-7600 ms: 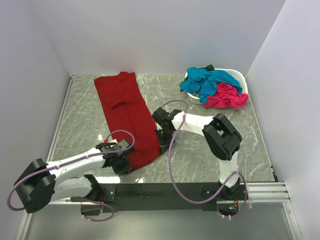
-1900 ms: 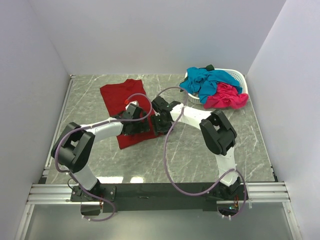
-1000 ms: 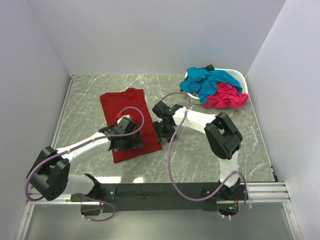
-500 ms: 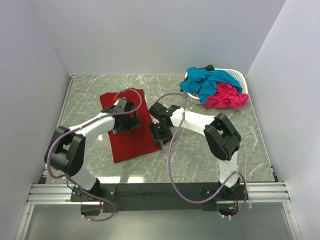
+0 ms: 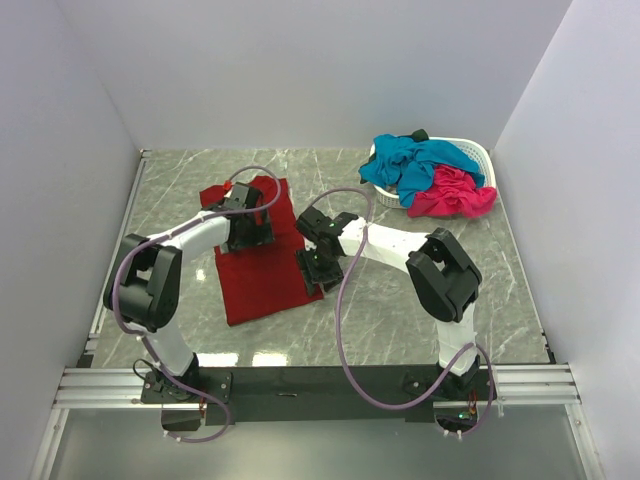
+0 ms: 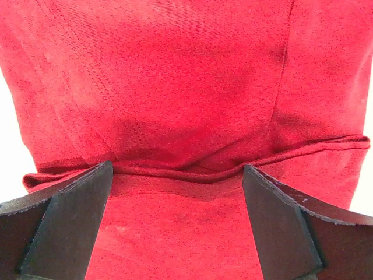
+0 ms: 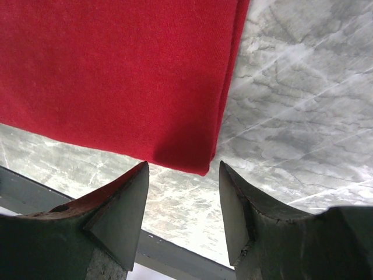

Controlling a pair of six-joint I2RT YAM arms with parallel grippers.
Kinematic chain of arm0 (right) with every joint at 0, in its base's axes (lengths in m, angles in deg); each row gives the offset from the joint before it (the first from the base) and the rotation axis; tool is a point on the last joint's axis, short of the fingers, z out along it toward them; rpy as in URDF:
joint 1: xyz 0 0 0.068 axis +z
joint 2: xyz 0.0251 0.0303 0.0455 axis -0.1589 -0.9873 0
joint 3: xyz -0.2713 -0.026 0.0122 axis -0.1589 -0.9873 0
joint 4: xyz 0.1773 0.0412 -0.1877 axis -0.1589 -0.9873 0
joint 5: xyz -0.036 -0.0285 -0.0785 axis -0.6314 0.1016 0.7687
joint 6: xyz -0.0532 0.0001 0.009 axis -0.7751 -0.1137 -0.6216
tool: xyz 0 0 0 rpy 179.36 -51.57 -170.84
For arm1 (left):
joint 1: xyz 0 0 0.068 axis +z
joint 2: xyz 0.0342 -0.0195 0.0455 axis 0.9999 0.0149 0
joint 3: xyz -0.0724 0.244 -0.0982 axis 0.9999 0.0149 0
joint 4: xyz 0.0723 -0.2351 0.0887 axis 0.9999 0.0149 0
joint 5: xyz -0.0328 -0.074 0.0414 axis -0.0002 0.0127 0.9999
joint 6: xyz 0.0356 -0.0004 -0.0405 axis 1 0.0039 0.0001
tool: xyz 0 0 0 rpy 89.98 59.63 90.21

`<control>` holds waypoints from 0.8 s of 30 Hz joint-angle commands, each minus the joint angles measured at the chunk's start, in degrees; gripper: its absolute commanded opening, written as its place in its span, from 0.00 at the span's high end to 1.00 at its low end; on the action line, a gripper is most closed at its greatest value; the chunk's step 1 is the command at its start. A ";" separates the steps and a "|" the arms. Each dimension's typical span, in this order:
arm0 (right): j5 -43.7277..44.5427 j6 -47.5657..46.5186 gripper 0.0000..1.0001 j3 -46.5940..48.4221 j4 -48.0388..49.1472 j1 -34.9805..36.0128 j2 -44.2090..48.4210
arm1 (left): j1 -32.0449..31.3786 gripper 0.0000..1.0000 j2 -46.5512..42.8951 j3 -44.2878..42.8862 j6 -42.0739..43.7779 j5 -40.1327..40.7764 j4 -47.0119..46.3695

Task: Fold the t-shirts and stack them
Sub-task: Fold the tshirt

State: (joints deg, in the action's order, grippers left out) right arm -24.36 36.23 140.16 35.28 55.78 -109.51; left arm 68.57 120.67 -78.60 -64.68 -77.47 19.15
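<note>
Folding target: dark red soft cloth t-shirt (image 5: 262,272). I see it lying flat as a folded rectangle on the grey marbled tabletop (image 5: 400,300), left of centre, with both arms reaching to it.
Left gripper (image 6: 178,170): jaws spread wide and gripping nothing. It hangs over the far end of the red shirt. In my left wrist view a raised crease of cloth runs across from one black finger (image 6: 70,216) to the other.
Right gripper (image 7: 184,169): jaws parted, nothing between them. It sits at the red shirt's right edge, near end. My right wrist view has the shirt's doubled corner just past the fingertips, lined up with the gap, bare table around it.
Contact: I cannot tell if any finger touches the cloth.
Teal-blue cloth t-shirt (image 5: 412,165): crumpled, heaped in the white latticed plastic basket (image 5: 480,153) and spilling over its left rim.
Hot pink cloth t-shirt (image 5: 455,193): crumpled, draped over the basket's near rim, touching the teal one.
Basket spot: far right of the table, well apart from the red shirt.
Task state: one shirt folded on the table, three unfolded at the basket, one of them dark green.
</note>
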 commanded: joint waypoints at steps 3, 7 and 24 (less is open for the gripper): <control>-1.30 0.76 0.43 -0.64 0.22 0.39 -0.43 | 1.50 0.01 -1.11 -1.07 2.73 0.84 -0.12; -1.38 1.20 0.44 -1.86 0.22 0.39 -0.87 | 2.21 0.01 -3.47 -1.15 2.73 1.54 0.67; -2.88 2.07 0.54 -3.89 2.77 0.21 -2.10 | 2.12 0.01 -26.85 10.60 -3.94 -1.00 10.07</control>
State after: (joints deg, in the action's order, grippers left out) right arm -27.29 37.76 137.54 36.55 55.78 -111.06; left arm 70.82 96.30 -72.20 -66.39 -77.97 25.31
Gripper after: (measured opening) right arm 0.458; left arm 0.993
